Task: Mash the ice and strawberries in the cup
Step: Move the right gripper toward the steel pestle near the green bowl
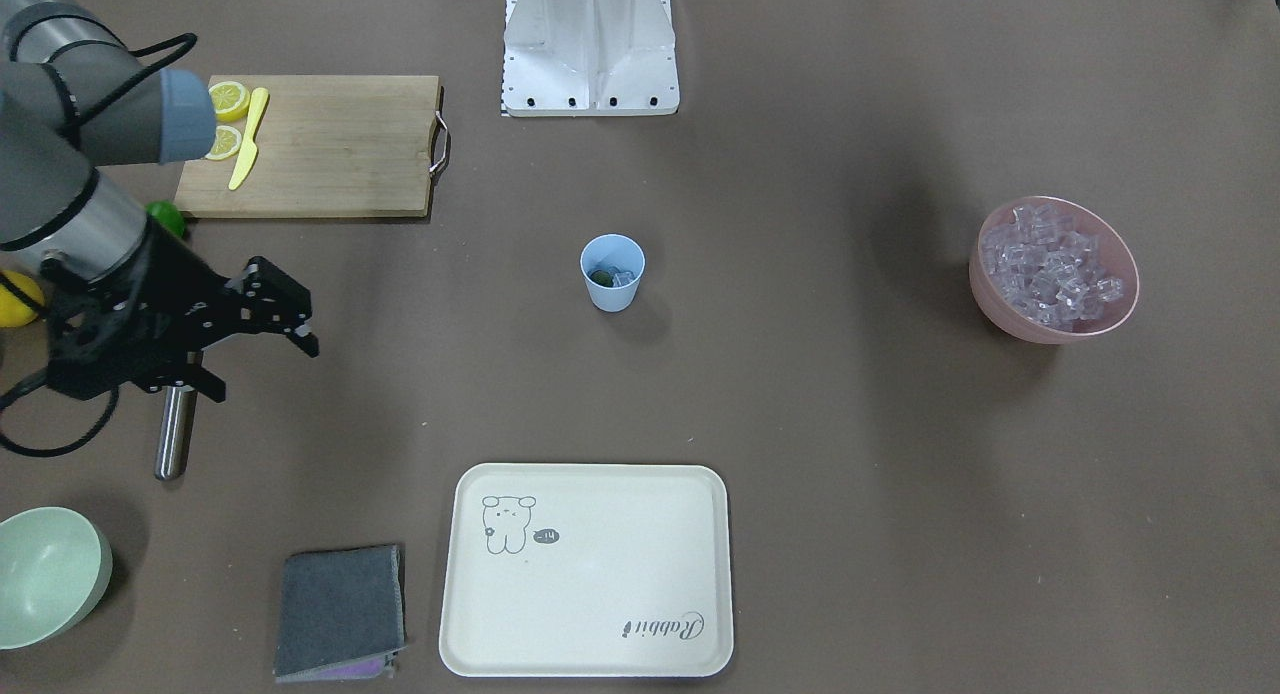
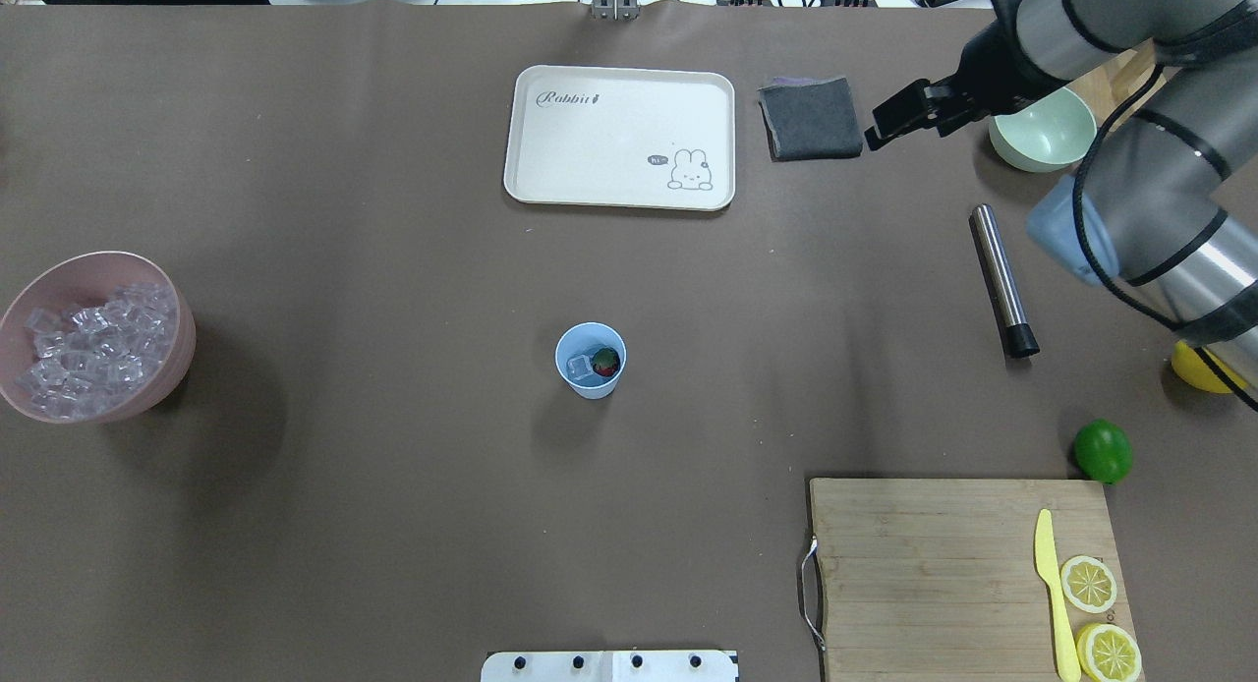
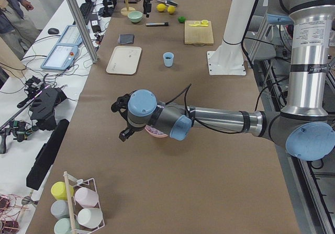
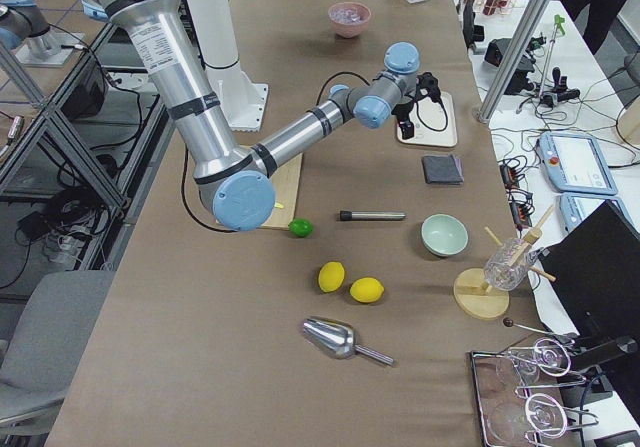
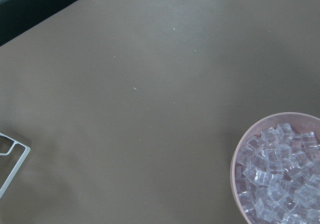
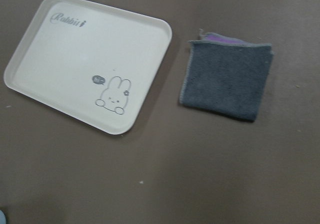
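Note:
The pale-blue cup stands upright mid-table. Inside it lie a red strawberry and a clear ice cube. More ice fills a pink bowl far off on the robot's left. My right gripper hovers open and holds nothing, above the table near a steel muddler and a grey cloth. My left gripper hangs beside the pink bowl; it is open.
A cream tray lies beyond the cup. A pale-green bowl, a lime and a lemon sit on the right. The wooden cutting board carries lemon slices and a yellow knife.

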